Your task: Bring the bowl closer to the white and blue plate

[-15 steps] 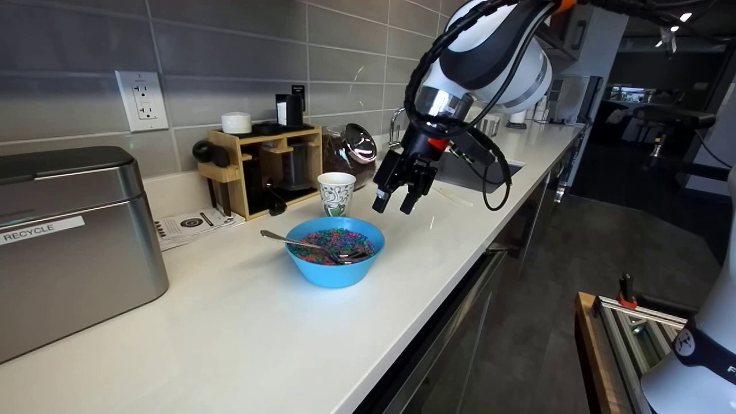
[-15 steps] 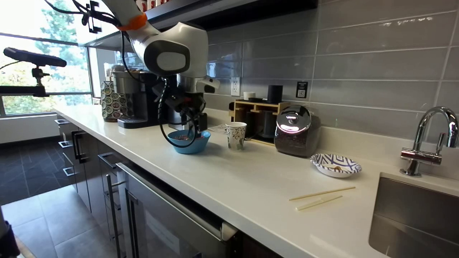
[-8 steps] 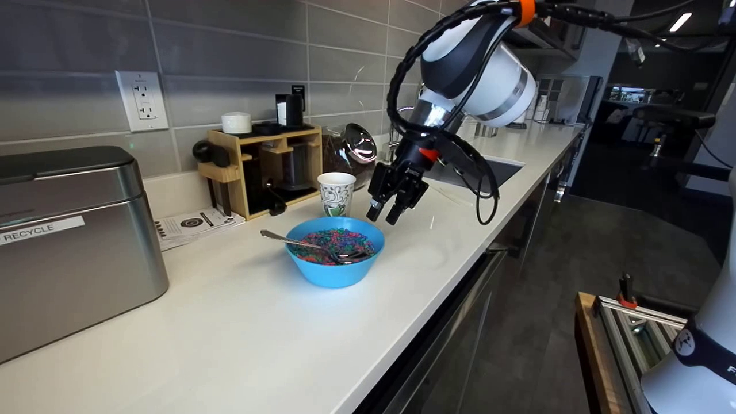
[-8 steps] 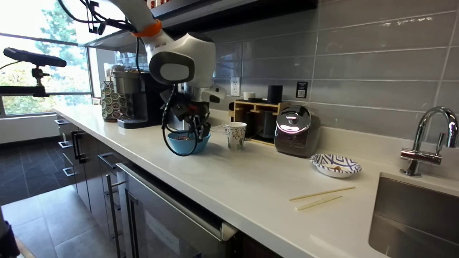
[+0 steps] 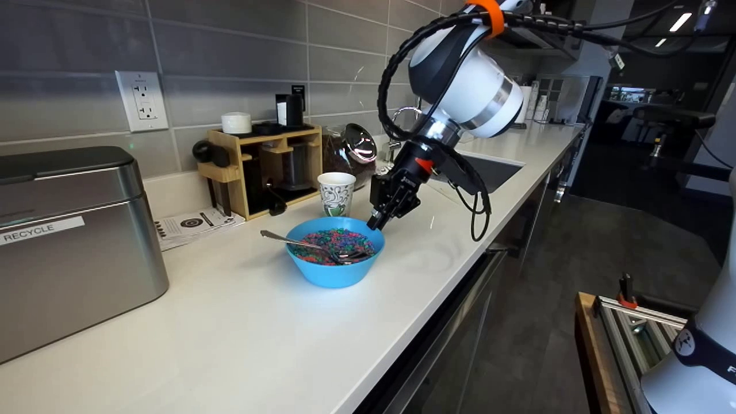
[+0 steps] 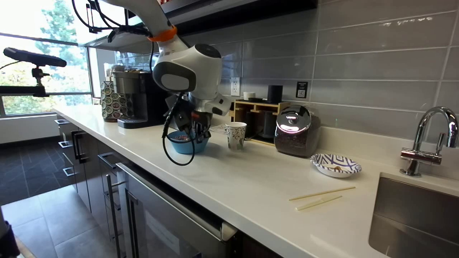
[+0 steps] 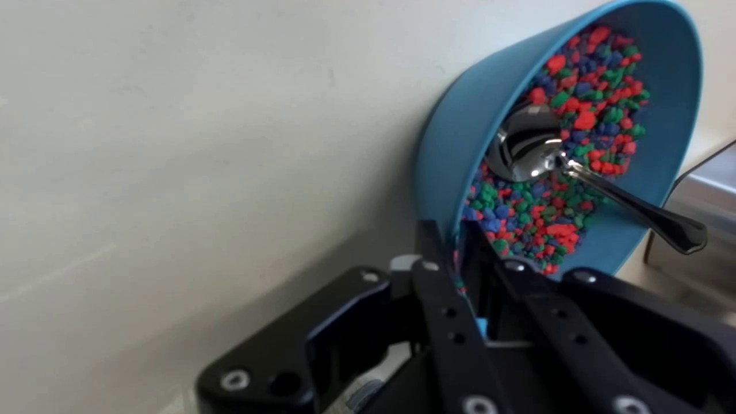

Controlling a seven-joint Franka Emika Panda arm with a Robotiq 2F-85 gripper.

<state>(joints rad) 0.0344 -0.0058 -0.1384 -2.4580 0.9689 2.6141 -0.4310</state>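
The bright blue bowl (image 5: 330, 277) stands upright on the white counter, holding red, green and blue bits and a metal spoon (image 7: 529, 144). My gripper (image 5: 377, 223) reaches down to its rim, on the sink side. In the wrist view the gripper (image 7: 448, 227) has its fingers almost together, one inside and one outside the bowl (image 7: 454, 155), with the wall pinched between them. Farther along the counter lies the white and blue plate (image 6: 333, 158), patterned, with a small brownish bit in it. A hanging cable crosses in front of the bowl (image 6: 182, 147).
A patterned paper cup (image 6: 236, 136) stands close to the bowl. Between bowl and plate, a dark glass jar (image 6: 296, 134) is set back by the wall. Thin sticks (image 6: 319, 202) lie before the plate. Beyond is a sink (image 6: 405, 211) with a faucet (image 6: 417, 154). A recycle bin (image 5: 80, 247) is opposite.
The arm has come down toward the bowl, and the fingers, wide apart a second ago, have closed over its rim. Bowl, cup and plate have stayed in place.
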